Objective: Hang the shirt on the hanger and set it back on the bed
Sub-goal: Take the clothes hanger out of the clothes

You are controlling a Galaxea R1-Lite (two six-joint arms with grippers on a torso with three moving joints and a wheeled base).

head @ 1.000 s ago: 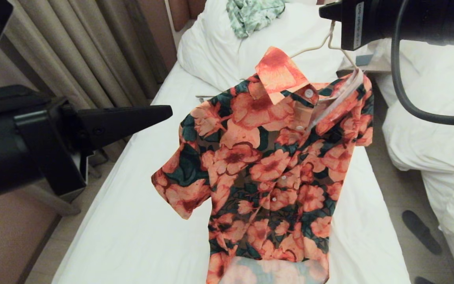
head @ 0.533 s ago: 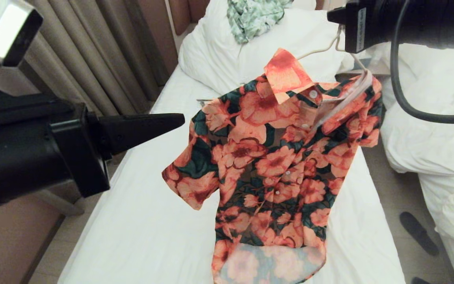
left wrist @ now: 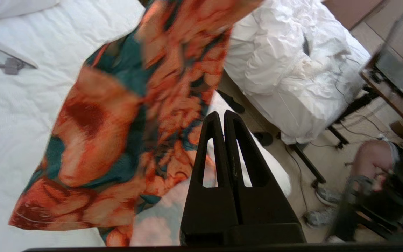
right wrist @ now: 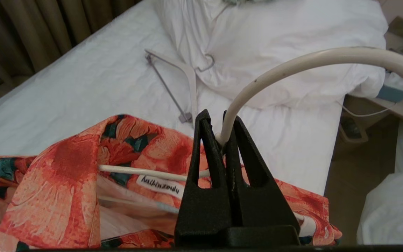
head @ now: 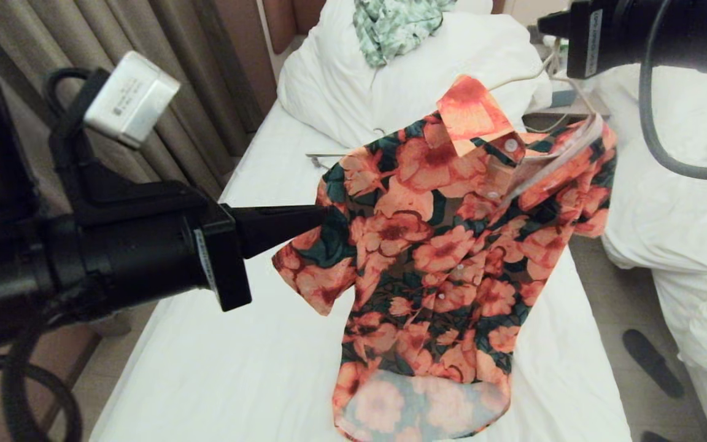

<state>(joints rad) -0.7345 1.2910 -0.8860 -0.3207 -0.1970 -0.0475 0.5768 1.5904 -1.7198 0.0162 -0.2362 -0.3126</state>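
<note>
The coral-orange flowered shirt [head: 445,258] hangs on the thin cream hanger [right wrist: 292,62] above the bed [head: 218,368], its hem just over the white sheet. My right gripper [right wrist: 215,117] is shut on the hanger's neck, just below the hook, and holds it up at the top right of the head view [head: 568,31]. The hanger's wire runs inside the collar by the label. My left gripper [head: 328,212] is shut and empty, pointing level at the shirt's left shoulder and sleeve. In the left wrist view its closed tips [left wrist: 221,113] stand right beside the cloth [left wrist: 117,140].
A big white pillow [head: 341,80] lies at the bed's head with a pale green-and-white garment [head: 396,21] on it. A thicker hanger [right wrist: 187,80] lies on the sheet below the pillow. On the right are a second bed with a rumpled duvet [head: 685,215], a slipper [head: 654,362] on the floor and a seated person [left wrist: 380,175].
My left arm has swung in from the left until its shut tip reaches the shirt's left shoulder. The right gripper has carried hanger and shirt a little to the right. The view shifted slightly.
</note>
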